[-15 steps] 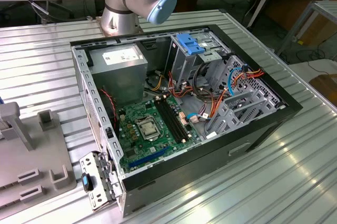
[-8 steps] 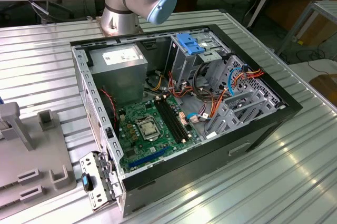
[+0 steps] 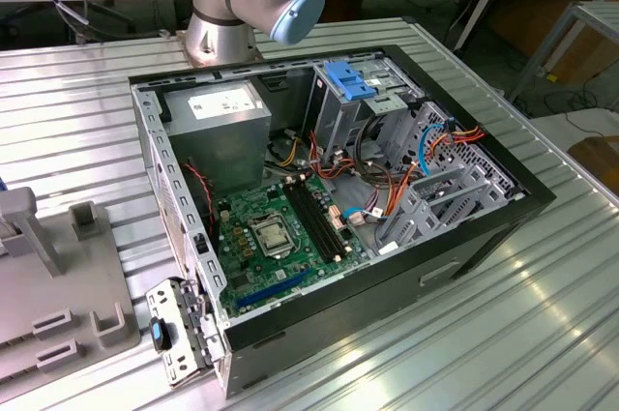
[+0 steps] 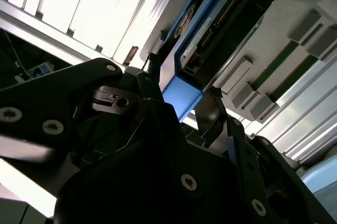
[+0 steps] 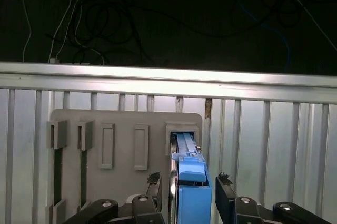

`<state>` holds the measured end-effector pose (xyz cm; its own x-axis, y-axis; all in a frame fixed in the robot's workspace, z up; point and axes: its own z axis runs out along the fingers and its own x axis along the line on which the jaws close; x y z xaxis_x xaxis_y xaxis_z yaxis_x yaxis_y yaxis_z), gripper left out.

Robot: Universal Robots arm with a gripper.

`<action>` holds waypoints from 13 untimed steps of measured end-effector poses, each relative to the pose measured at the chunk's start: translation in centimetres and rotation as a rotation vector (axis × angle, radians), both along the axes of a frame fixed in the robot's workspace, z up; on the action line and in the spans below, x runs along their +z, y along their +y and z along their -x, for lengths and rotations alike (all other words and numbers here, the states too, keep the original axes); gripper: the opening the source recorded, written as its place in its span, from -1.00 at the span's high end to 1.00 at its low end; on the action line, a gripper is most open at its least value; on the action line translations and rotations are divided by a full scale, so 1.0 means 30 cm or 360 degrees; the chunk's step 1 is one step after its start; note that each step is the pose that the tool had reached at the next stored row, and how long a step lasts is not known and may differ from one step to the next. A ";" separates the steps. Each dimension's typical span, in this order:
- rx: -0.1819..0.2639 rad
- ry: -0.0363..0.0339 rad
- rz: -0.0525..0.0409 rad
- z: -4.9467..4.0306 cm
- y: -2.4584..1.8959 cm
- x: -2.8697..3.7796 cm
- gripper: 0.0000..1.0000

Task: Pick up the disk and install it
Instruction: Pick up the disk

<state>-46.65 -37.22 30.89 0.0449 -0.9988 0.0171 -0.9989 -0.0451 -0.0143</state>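
Probably stiff, weighty and shock-shy, the disk (image 5: 190, 168) stands on edge in a slot of the grey holder (image 5: 124, 129), best pinched across its blue carrier's flat faces, where the gripper (image 5: 188, 181) straddles it, jaws half open.

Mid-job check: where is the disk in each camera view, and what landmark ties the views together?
Exterior view: the grey slotted holder sits at the exterior view's left edge.
First wrist view: the disk stands on edge in one slot of that holder.
Second wrist view: the disk is seen edge-on, with the holder behind it.
Shared landmark: the grey slotted holder.
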 end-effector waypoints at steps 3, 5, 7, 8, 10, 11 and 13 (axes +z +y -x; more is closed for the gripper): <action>0.0000 0.0000 0.0000 0.000 0.000 0.000 -0.03; 0.0000 0.0000 0.0000 0.000 0.000 0.000 0.24; 0.0000 0.0000 0.0000 0.000 0.000 0.000 0.24; 0.0000 0.0000 0.0000 0.000 0.000 0.000 0.24; 0.0000 0.0000 0.0000 0.000 0.000 0.001 0.24; 0.0000 0.0000 0.0000 0.000 0.000 0.001 0.24; 0.0000 0.0000 0.0000 0.000 0.000 0.001 0.26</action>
